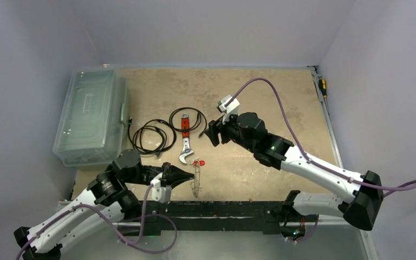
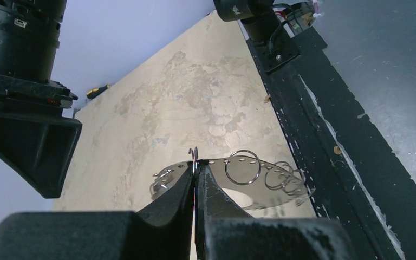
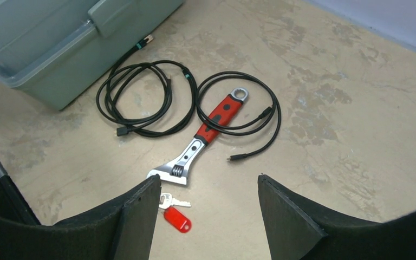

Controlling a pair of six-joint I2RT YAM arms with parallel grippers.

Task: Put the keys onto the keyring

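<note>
The left claw is clenched on the thin wire of the keyring, low in the middle of the overhead view by the front edge of the bench, with small silvery rings just beside the pinch. The right claw hangs released behind and to the right of one of the keys, whose red tag is too small to read, lying just below the head of a red-handled wrench beside black cable coils. In the upper left a translucent green lidded box sits shut, and I cannot make out its contents.
</note>
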